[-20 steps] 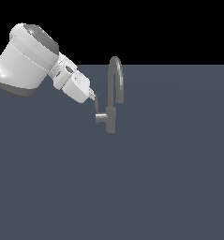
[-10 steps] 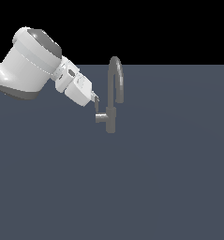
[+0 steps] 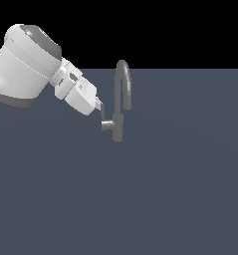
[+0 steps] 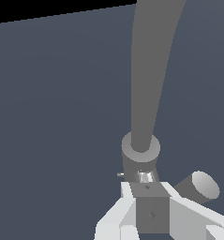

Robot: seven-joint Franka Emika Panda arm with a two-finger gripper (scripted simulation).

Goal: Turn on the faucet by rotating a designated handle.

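The faucet [image 3: 119, 104] stands upright on the dark grey surface [image 3: 165, 189], its arched spout rising tall. The white hand [image 3: 103, 110] reaches in from the exterior view's left, its fingers [image 4: 176, 213] pinching what looks like the handle [image 4: 152, 211] beside the tap's body.

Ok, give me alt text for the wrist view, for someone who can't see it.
The hand sits right at the base of the grey faucet, its white fingers flanking a small grey block. The spout rises from a round collar, a short cylindrical stub juts out beside it, and the surface is plain dark blue-grey.
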